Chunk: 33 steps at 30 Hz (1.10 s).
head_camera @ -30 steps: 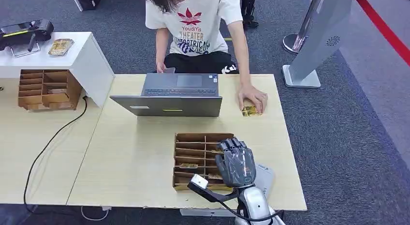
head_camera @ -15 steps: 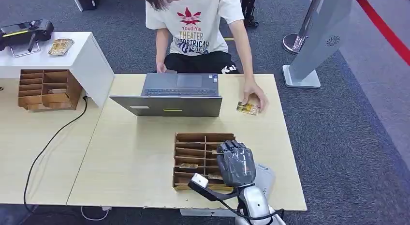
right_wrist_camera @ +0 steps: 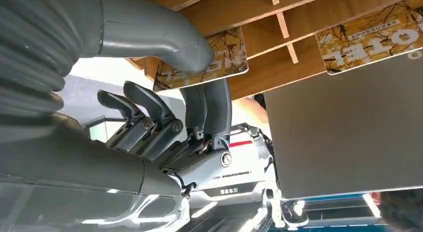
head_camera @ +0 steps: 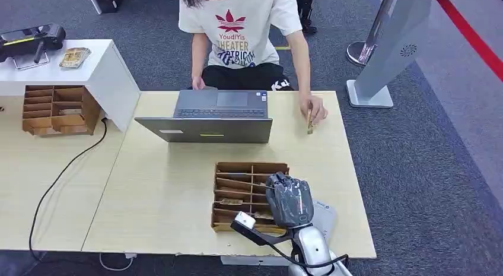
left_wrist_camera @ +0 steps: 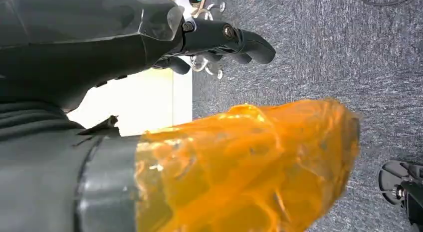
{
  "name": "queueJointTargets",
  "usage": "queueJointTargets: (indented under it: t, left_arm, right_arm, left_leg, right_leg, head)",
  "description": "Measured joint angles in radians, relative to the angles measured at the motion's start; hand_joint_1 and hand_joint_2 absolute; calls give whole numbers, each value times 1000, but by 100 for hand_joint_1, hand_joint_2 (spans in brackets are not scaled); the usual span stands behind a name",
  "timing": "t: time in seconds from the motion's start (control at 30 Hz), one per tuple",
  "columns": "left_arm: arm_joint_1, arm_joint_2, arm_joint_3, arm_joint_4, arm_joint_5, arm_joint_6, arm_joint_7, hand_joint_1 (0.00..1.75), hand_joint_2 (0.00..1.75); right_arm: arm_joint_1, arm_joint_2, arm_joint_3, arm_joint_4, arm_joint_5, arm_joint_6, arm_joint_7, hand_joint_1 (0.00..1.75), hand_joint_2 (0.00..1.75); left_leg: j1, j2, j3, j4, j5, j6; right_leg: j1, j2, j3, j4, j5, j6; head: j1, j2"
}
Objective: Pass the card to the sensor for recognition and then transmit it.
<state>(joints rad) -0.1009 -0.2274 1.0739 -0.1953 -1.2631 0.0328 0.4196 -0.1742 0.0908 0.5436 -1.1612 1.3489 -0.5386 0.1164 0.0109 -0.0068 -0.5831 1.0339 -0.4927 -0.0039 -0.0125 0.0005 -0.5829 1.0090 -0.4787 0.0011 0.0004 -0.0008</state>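
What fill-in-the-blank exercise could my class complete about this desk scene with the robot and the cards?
1. The right hand pinches a card at the wooden ____ of slots.
2. The person's hand holds another card beside the ____.
3. The laptop lies on the ____ table.
4. The floor under the left hand is grey ____.

Missing words: rack; laptop; wooden; carpet

Right hand (head_camera: 289, 200) hides rack's (head_camera: 237, 169) right slots — person's head cut off by frame top.
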Motion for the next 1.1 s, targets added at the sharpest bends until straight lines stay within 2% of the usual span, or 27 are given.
queueJointTargets:
  t: [0.4,0.83,1.1]
  left_arm:
    - [0,5,4,0,5,0,0,0,0]
    - [1,6,24,0,24,3,0,0,0]
    - [2,6,32,0,28,3,-1,0,0]
  right_arm:
    - [8,-5,-2,-49,-52,-3,-34,175,175]
    - [68,-43,-40,-419,-348,26,-185,175,175]
    - [93,-55,-58,-543,-483,59,-245,175,175]
  left_leg:
    - [0,0,0,0,0,0]
    - [0,0,0,0,-1,0]
    - [0,0,0,0,-1,0]
  right_leg:
    - [0,0,0,0,0,0]
    - [0,0,0,0,0,0]
    - [0,0,0,0,0,0]
  head:
    - [0,0]
    - [0,0]
    - [0,0]
